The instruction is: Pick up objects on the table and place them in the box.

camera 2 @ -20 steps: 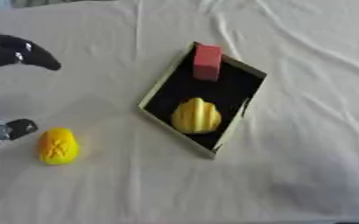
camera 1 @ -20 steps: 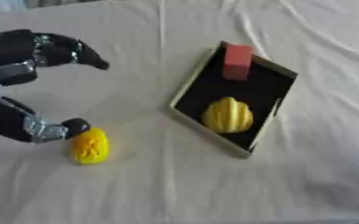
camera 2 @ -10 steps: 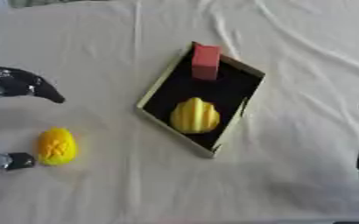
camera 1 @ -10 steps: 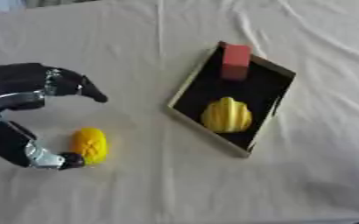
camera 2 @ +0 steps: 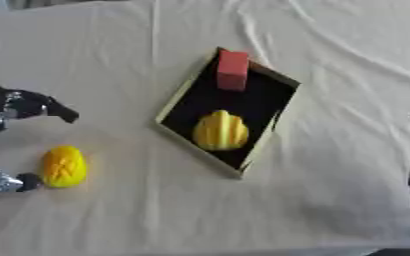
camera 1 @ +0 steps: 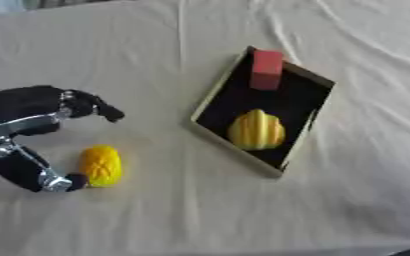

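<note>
Tablecloth (camera 1: 156,60); box (camera 1: 210,102) holds two objects.

Two head-mounted eye views, both looking steeply down on the cloth-covered table (camera 1: 156,45). Shared ground: the box (camera 1: 210,97) mid-frame and the yellow object (camera 1: 101,165). Right eye view sits offset, catching the right hand's fingers.

Cloth-draped table (camera 1: 156,215), place unclear
</note>
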